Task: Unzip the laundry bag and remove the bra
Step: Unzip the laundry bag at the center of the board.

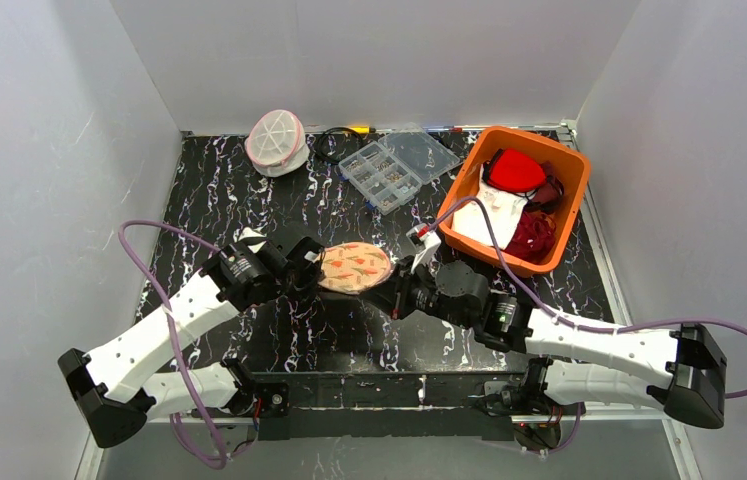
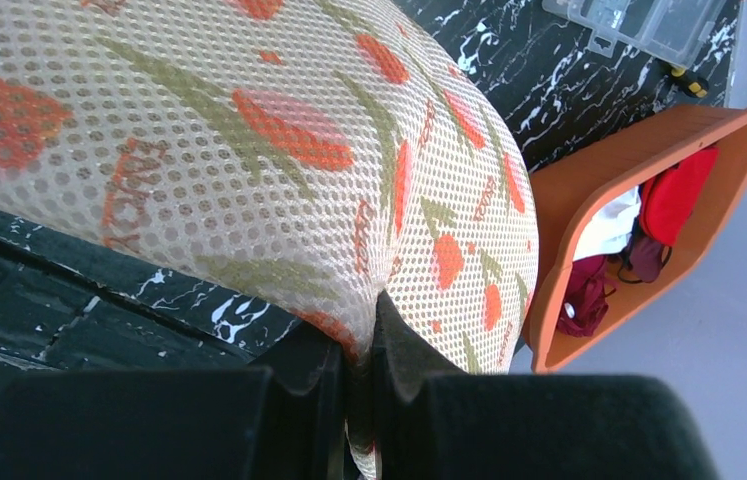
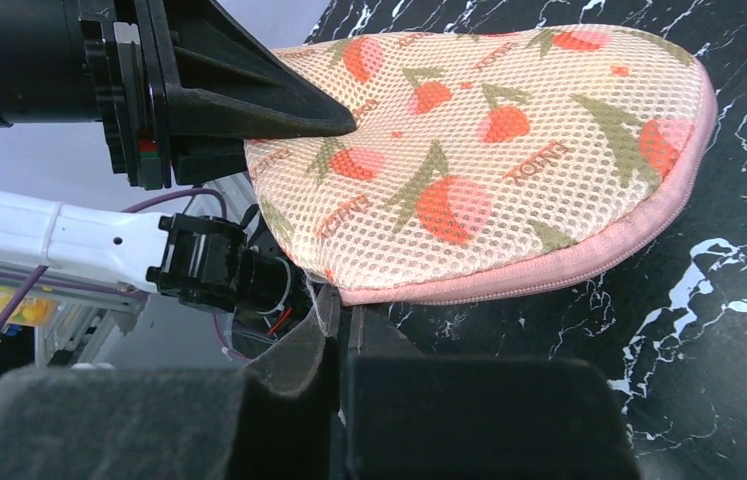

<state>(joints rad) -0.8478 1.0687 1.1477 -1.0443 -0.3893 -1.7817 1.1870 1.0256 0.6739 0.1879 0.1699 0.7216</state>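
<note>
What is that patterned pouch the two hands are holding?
The pouch is a domed bag of cream mesh printed with orange-red fruit or flowers, green leaves and lettering, edged by a pink zip band. It is held well above the black table, pinched at opposite edges by the left hand and the right hand.

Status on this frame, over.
Left gripper shut on printed mesh pouch. Right gripper shut at its pink zip rim, zip closed. White ribbed laundry bag untouched at back. Nothing in the way.

print: orange words on mesh pouch [image 3: 489, 150] | legibility: unreadable
</note>
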